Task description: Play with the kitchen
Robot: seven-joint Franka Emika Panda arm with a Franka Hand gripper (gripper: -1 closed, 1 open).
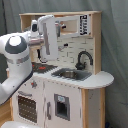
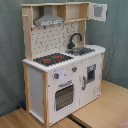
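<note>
So the toy kitchen (image 2: 62, 60) is a tall white and light-wood unit that stands on a wooden floor (image 2: 100, 112) with a grey-green curtain (image 2: 117, 45) hanging behind it. In the second exterior view you get the whole front: a black stove top (image 2: 50, 59) with red burner rings on the second exterior view's left, a metal sink (image 2: 80, 50) next to it with a curved black faucet (image 2: 74, 39), and a white back wall (image 2: 52, 37) printed with a tile pattern. Up top there's a grey hood (image 2: 49, 19) tucked under the wooden frame, an open shelf cubby beside it, and a small white cabinet door (image 2: 98, 11) with a window swung open at the far corner. Below the stove is an oven door (image 2: 64, 96) with a dark grilled window and two knobs (image 2: 65, 72) above it; the other lower door (image 2: 91, 75) has a small dark panel.

In the first exterior view the white Panda arm (image 1: 17, 60) comes in from the first exterior view's left and reaches up in front of the back wall, over the stove side. Its wrist and end effector (image 1: 49, 56) point level as a pale block in front of the back wall, and honestly I can't tell whether it's spread or pressed together. The sink (image 1: 70, 74) and faucet (image 1: 83, 59) are just off to the first exterior view's right of it, and the white counter (image 1: 97, 79) curves out in a rounded end past the sink.
</note>
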